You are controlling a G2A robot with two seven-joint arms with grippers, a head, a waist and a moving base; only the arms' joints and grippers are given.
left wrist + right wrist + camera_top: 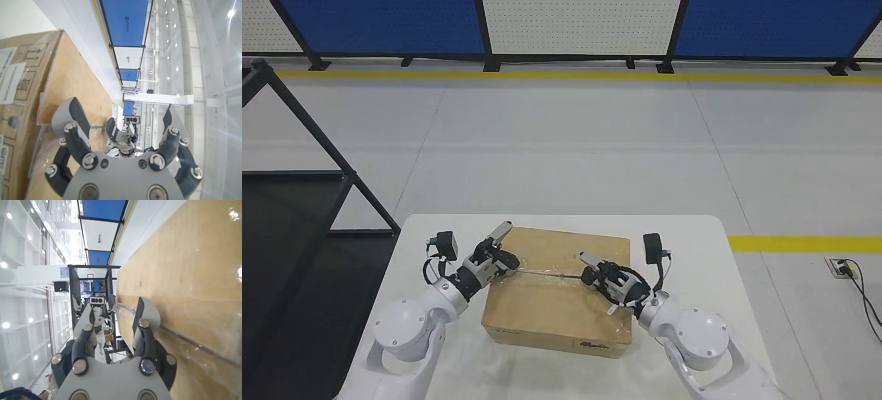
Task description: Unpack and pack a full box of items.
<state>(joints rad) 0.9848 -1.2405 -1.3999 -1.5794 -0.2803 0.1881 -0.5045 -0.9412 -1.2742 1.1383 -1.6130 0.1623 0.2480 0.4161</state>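
Note:
A closed cardboard box (557, 300) lies on the white table (692, 250), with a clear tape seam (552, 272) running across its top flaps. My left gripper (504, 248) is open at the box's left end, where the seam meets the edge. In the left wrist view, one finger (79, 117) of the left gripper (122, 109) rests by the box (71, 75) at the flap gap and the other hangs in the air. My right gripper (594, 270) is open over the box top near the seam. In the right wrist view, one finger (145, 311) of the right gripper (115, 308) lies against the box (189, 266).
A black metal frame (302, 130) stands off the table's left side. Bare table strips run along the box's left, right and far sides. Each wrist view shows the other arm's gripper farther off, the right gripper (121, 130) and the left gripper (92, 303).

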